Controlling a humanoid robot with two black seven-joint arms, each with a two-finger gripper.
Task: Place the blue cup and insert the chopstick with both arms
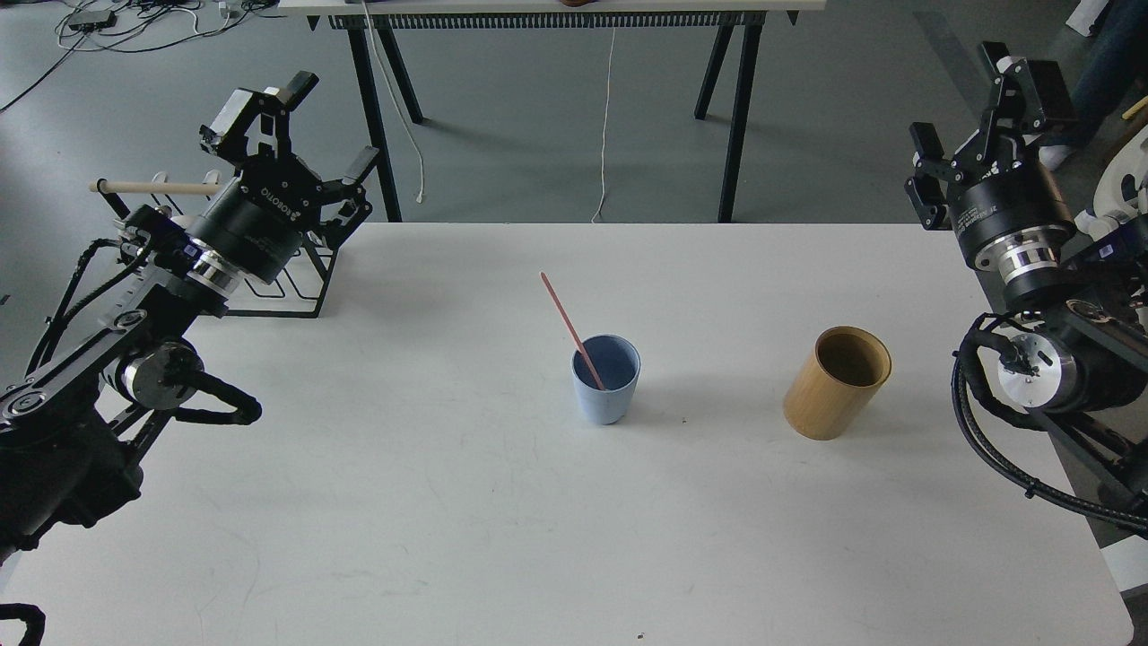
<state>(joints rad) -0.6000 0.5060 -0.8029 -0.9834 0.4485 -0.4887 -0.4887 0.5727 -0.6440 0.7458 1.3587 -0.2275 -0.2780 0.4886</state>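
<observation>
The light-blue cup (606, 391) stands upright near the middle of the white table (502, 529). The pink-red chopstick (567, 322) rests inside it, leaning up and to the left over the rim. My left gripper (300, 121) is raised at the far left, above the rack, open and empty. My right gripper (973, 117) is raised at the far right, beyond the table's edge, open and empty. Both are far from the cup.
A tan wooden cylindrical holder (837, 383) stands to the right of the cup. A black wire rack (282, 287) with a pale wooden rod (152, 187) sits at the table's back left, partly behind my left arm. A trestle table (547, 18) stands behind.
</observation>
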